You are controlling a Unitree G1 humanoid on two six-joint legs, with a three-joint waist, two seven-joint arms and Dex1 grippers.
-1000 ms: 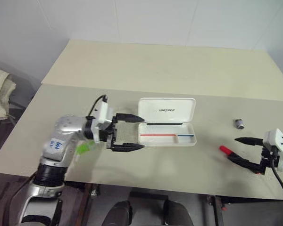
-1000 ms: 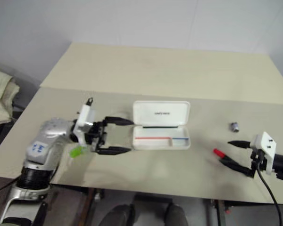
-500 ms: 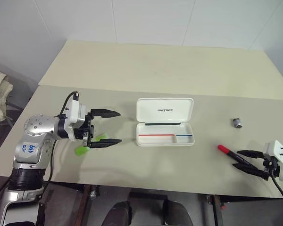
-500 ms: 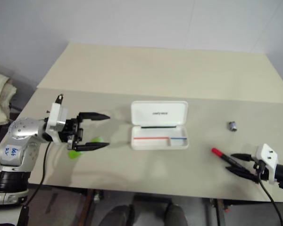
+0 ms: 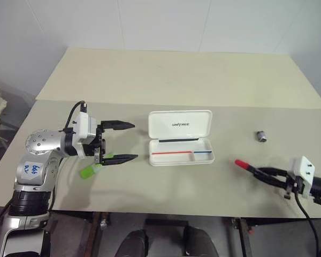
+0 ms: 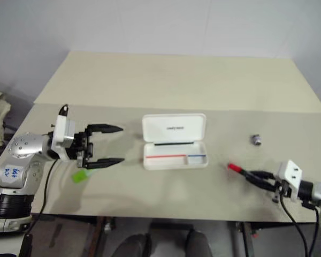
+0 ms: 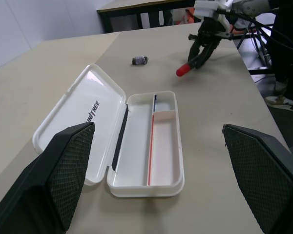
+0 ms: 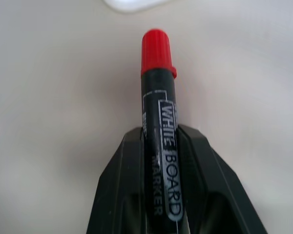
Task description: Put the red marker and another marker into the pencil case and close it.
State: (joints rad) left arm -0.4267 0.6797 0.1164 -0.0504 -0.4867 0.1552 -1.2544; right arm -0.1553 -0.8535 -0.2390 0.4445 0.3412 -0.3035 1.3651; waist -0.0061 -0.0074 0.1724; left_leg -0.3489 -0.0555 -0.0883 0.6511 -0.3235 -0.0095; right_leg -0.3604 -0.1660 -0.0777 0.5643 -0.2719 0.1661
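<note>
Closest to the robot, at the near right part of the table (image 5: 166,80), the right gripper (image 5: 267,172) has its two black fingers (image 8: 122,190) pinched tight on the red marker (image 5: 245,166); the marker's black body sits between them, with the words "WHITE BOARD MARKER" on it, and its red cap sticks out past the tips, pointing toward the pencil case (image 5: 181,143); the marker is well apart from the case.

On the near left, the left gripper (image 5: 123,141) is spread wide with nothing in it; it points level across the table toward the case; its two fingers (image 7: 63,165) stand far apart, one nearer the robot and one farther; just under its near finger lies the lime-green highlighter (image 5: 90,170), flat on the table, not touched by the gripper that I can tell.

In the middle of the table, a bit farther out, the white pencil case lies open; its lid is folded back on the far side and has small dark letters on it; the tray on the near side has a red and blue stripe inside and a small part walled off at its right end; no marker is in it.

Farther out on the right, a small grey cap-like piece (image 5: 261,135) lies alone on the table, too small to tell more.

The table runs on to a pale wall (image 5: 160,21) at the back.
</note>
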